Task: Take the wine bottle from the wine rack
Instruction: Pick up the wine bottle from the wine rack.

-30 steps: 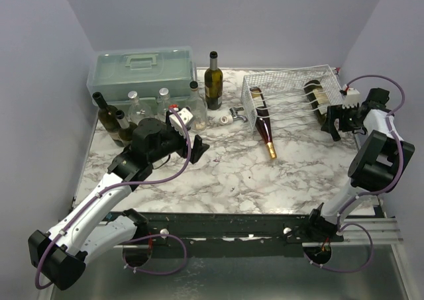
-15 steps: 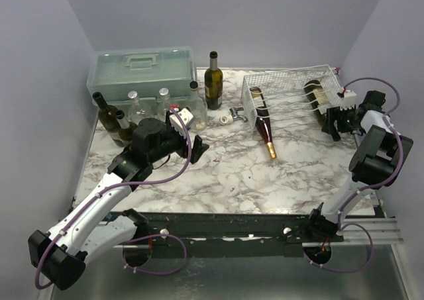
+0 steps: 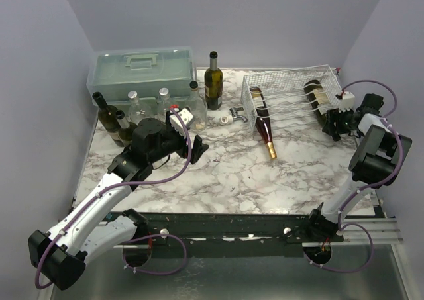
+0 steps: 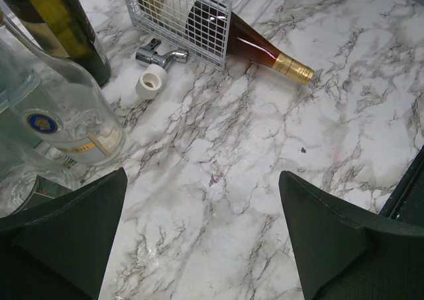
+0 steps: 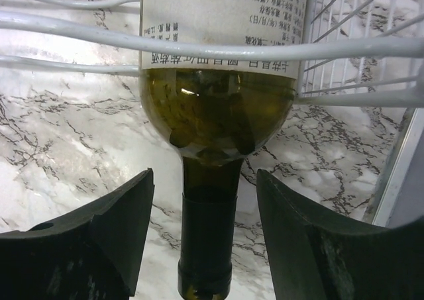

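Observation:
The white wire wine rack (image 3: 291,91) lies at the back right of the marble table. A dark green wine bottle (image 3: 318,96) rests in its right cradle, neck pointing toward the near edge. My right gripper (image 3: 334,122) is at that neck. In the right wrist view the neck (image 5: 207,240) stands between my two fingers (image 5: 112,234) with a gap on each side, so the right gripper (image 5: 204,181) is open. An amber bottle (image 3: 264,124) with a gold cap sticks out of the rack's left side. My left gripper (image 3: 199,144) hangs wide open over bare marble (image 4: 202,174).
A pale green toolbox (image 3: 142,68) stands at the back left with several glass bottles (image 3: 132,111) in front of it. An upright dark bottle (image 3: 212,81) stands beside the rack. A white stopper (image 4: 151,81) and a metal piece lie near the rack's left corner (image 4: 179,15).
My right gripper has moved in toward the rack, and its jaws have narrowed round the green bottle's neck. The left arm has not moved.

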Available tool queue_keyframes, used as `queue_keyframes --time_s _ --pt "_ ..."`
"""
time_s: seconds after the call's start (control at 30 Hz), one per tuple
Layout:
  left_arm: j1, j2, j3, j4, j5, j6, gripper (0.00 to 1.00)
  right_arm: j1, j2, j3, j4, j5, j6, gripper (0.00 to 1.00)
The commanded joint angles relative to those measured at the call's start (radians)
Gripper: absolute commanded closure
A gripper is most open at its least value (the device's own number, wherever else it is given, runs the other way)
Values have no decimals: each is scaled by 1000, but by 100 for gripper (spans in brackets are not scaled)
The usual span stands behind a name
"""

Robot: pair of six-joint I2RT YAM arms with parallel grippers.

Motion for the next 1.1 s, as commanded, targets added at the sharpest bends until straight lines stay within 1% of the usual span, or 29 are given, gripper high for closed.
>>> queue_keyframes --time_s 0.0,0.73,1.07 --pt "-5 -11 -7 3 -16 12 1 -5 29 -30 48 -21 -5 34" --pt "-5 -16 -7 2 -21 19 1 -5 50 -110 172 -35 56 43" --pt "-6 -16 -9 1 -22 21 1 -5 57 -116 185 -36 70 47"
